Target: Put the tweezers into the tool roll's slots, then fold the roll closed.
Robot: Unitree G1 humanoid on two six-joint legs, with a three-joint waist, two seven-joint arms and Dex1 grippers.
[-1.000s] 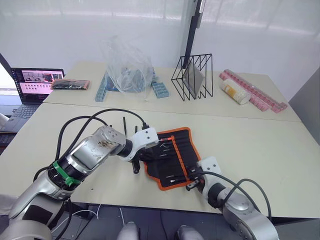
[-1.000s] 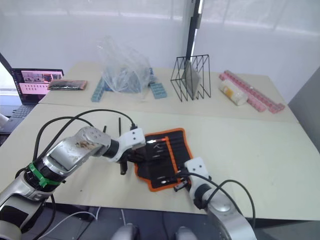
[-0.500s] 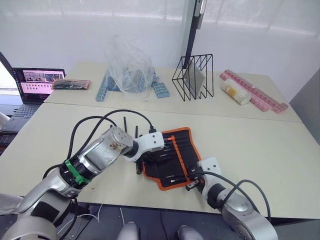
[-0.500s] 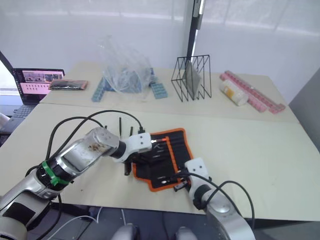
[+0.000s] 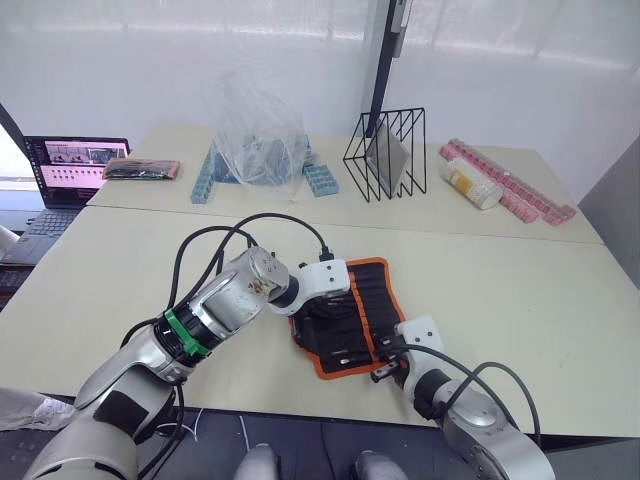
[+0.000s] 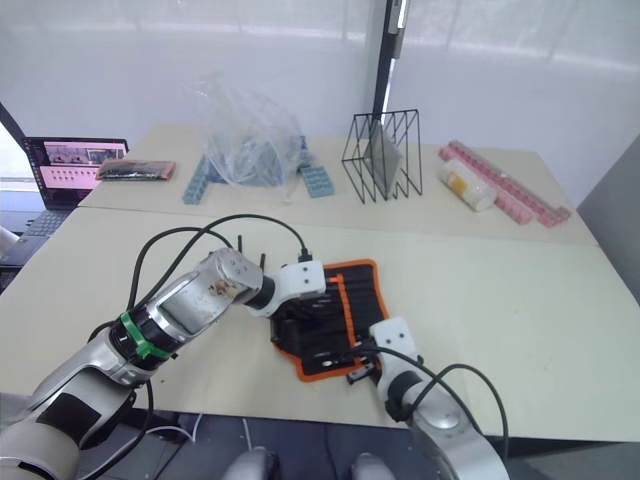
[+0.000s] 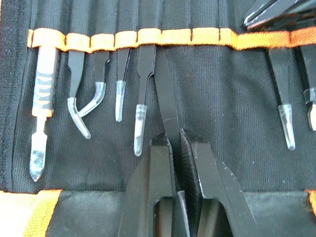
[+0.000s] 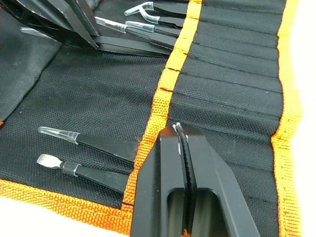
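On the surface (image 5: 520,290) the roll (image 5: 372,320) is laid open. Over it, one tweezer (image 7: 167,106) is gripped in the left gripper's (image 7: 176,140) jaws, its end at a slot (image 7: 150,37). At the roll's near edge, the right gripper's (image 8: 180,136) jaws are pressed together, empty.

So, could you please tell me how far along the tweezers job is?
Done: several tools already sit in the slots of the open roll. In hand: the left end effector is shut on a tweezer, its far end at the orange slot band, while the right end effector rests shut and empty at the roll's middle orange strip. Left: two tweezers lie on the table beyond the left arm, and the roll is unfolded.
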